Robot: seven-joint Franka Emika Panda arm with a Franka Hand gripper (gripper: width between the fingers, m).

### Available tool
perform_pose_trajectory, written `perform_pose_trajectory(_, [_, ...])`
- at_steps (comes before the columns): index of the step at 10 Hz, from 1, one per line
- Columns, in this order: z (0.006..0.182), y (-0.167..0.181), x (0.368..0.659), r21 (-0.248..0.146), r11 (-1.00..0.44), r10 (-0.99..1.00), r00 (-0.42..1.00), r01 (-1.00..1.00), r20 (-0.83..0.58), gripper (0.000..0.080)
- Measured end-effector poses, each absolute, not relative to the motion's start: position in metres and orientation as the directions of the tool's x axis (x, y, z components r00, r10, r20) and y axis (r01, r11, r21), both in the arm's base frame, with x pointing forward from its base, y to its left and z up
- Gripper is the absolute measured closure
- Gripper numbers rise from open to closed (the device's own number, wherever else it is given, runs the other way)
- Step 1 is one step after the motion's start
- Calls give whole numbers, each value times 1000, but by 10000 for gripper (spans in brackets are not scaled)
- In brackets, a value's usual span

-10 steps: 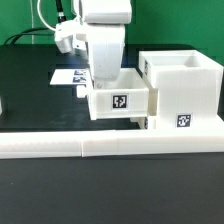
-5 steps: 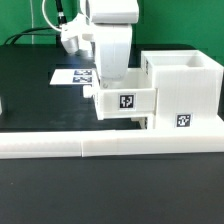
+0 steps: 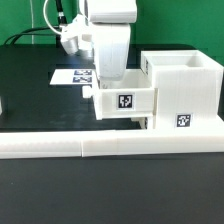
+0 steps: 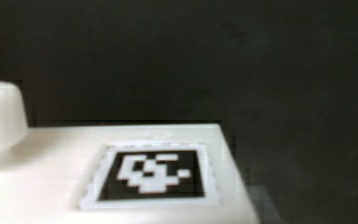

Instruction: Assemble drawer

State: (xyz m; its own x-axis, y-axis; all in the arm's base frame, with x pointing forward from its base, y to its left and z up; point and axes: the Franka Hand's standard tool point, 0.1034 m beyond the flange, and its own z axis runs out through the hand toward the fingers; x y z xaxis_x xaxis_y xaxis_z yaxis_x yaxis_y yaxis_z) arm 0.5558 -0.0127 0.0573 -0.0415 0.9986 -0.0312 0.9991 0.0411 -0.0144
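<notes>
drawer tray [image 3: 124, 101] meets housing [image 3: 186, 90]; border wall [image 3: 110, 146] in front.

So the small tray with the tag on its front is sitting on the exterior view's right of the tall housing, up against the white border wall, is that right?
Not quite. In the exterior view the small tray sits on the exterior view's left of the tall housing, not the right. The rest holds: its tag faces the camera and it stands by the white border wall.
</notes>
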Motion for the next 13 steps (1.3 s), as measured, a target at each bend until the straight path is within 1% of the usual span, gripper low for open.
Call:
perform_pose_trajectory(5, [56, -11, 555, -15, 42, 999, -43, 999, -30, 757])
perform_pose_trajectory(7, [55, -9, 552, -6, 39, 999, -39, 999, -27, 757])
perform_pose_trajectory(12, [55, -9, 553, -3, 38, 999, -38, 999, -27, 757])
perform_pose_trajectory(13, [54, -6, 551, 8, 43, 999, -42, 999, -23, 757])
